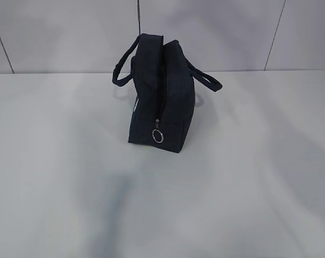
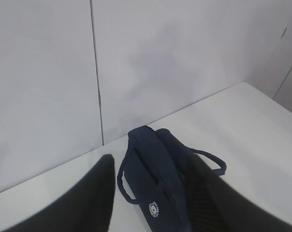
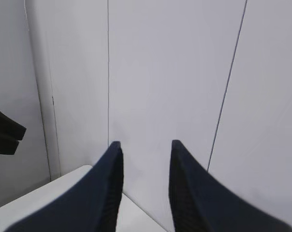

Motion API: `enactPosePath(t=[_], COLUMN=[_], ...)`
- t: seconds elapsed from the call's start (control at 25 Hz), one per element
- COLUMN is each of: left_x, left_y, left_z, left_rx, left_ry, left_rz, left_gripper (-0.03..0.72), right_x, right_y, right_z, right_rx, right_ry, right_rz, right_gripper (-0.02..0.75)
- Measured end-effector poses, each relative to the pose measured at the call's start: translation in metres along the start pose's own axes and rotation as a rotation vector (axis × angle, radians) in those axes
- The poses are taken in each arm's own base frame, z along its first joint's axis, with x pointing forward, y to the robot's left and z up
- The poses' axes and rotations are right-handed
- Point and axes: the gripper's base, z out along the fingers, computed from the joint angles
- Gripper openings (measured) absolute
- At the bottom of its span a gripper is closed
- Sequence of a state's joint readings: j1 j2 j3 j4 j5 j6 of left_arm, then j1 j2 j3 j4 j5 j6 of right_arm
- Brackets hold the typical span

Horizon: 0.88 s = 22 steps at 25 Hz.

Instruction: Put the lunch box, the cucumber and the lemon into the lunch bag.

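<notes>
A: What lay closest to the front camera?

B: Bare tabletop (image 1: 55, 204), smooth, matte and pale grey. Further back stood the lunch bag (image 1: 160, 91), a boxy dark navy fabric thing seen end-on, upright, with a zipper running down its edge to a silver ring pull (image 1: 157, 135) hanging low. Two soft loop handles (image 1: 205, 80) drooped to either side.

A: And the grippers?

B: The left gripper (image 2: 151, 193) was held high, well short of the bag, its dark, blunt fingers (image 2: 95, 198) spread apart on either side of it in the wrist view, holding nothing. A small round white logo patch (image 2: 154, 209) showed on the bag's side. The right gripper (image 3: 145, 188) had its ribbed fingers (image 3: 107, 193) apart too, empty, facing the wall.

A: Behind everything?

B: Flat pale wall panels (image 1: 216, 32) split by thin dark seams.
</notes>
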<state>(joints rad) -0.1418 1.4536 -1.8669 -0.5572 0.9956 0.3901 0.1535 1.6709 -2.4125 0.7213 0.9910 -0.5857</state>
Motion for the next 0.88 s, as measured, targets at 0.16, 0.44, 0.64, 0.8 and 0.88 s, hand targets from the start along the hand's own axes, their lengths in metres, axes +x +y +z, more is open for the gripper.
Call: enactPosePath(t=[0.16, 0.44, 0.64, 0.8, 0.88], left_x=[-0.006, 0.01, 0.033, 0.048, 0.053], left_y=[-0.012, -0.028, -0.037, -0.04, -0.04], left_z=[-0.025, -0.06, -0.078, -0.084, -0.082], left_rx=[-0.006, -0.029, -0.051, -0.054, -0.053], left_ry=[-0.049, -0.077, -0.097, -0.086, -0.071], left_rz=[0.028, 0.046, 0.046, 0.04, 0.035], left_gripper=[0.321, 0.312, 0.311, 0.31, 0.31], right_x=[-0.016, -0.028, -0.015, 0.015, 0.036], right_y=[0.017, 0.048, 0.071, 0.082, 0.084], right_z=[-0.026, -0.073, -0.109, -0.129, -0.132], right_rx=[-0.015, -0.026, 0.003, 0.074, 0.11], right_ry=[-0.021, -0.027, -0.032, -0.049, -0.042], right_rz=[-0.044, -0.068, -0.061, -0.034, -0.01], right_gripper=[0.228, 0.224, 0.224, 0.224, 0.224])
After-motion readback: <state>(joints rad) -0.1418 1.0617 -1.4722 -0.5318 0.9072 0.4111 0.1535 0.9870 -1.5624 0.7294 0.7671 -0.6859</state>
